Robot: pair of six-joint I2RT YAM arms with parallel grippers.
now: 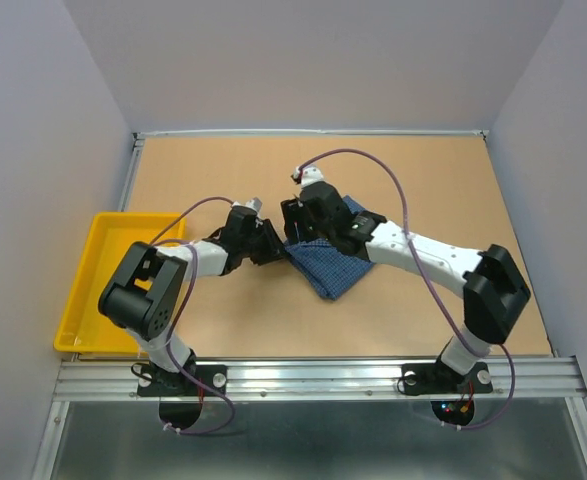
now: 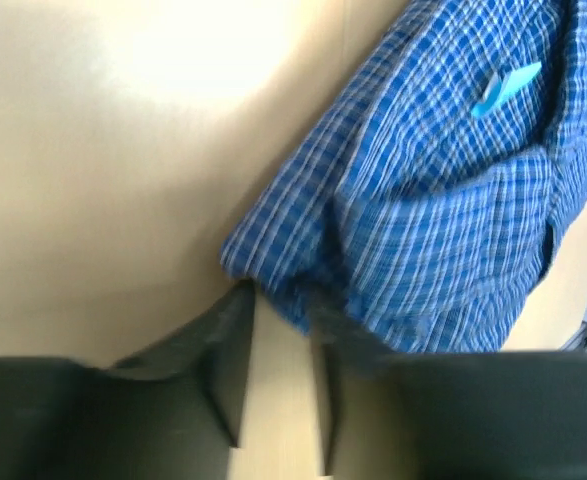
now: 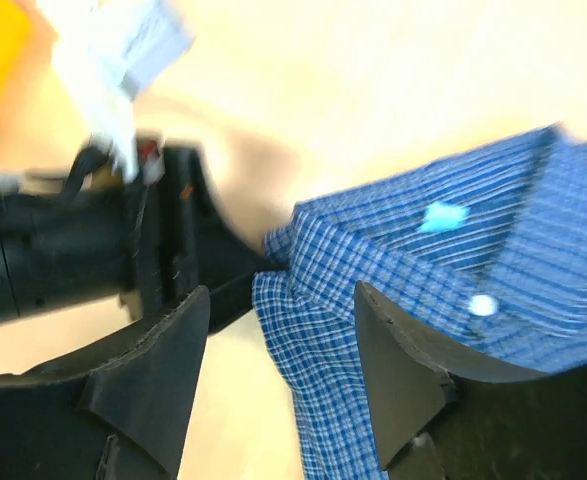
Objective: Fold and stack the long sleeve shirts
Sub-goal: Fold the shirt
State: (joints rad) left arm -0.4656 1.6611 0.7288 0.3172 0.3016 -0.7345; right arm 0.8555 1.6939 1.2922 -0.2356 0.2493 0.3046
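Shirt (image 1: 328,265): a blue, finely checked button-up, lying bunched in a rough diamond on the tabletop (image 1: 423,180), to the right of the yellow tray (image 1: 93,280) and well apart from it.
Why it lies so: the body is doubled over itself with the collar (image 3: 533,170) uppermost, so it looks part-way through folding. The edge facing the tray is rumpled rather than squared off.
Fabric: thin, soft woven cloth that creases and puckers easily. The wrist views show overlapping layers and a raised ridge where the cloth is gathered.
Details: a light blue neck label (image 2: 503,88) sits inside the collar and a small white button (image 3: 483,305) lies close by. The sleeves cannot be made out.
Left tool (image 2: 283,320): it sits between the tray and the shirt. Its dark fingers are parted by a narrow gap through which bare tabletop shows. The tips are just at the rumpled edge and grip nothing.
Right tool (image 3: 281,300): it reaches in from the side away from the tray, high over the same tray-side edge. Its broad black fingers are spread wide with cloth lying below them, not pinched.
Why both meet there: both tools face one corner, probably to let go of or retake that edge for the next fold.
Tabletop: tan, flat, matt board.
Tray: shallow bright yellow plastic with rounded corners, likely where the folded stack belongs.
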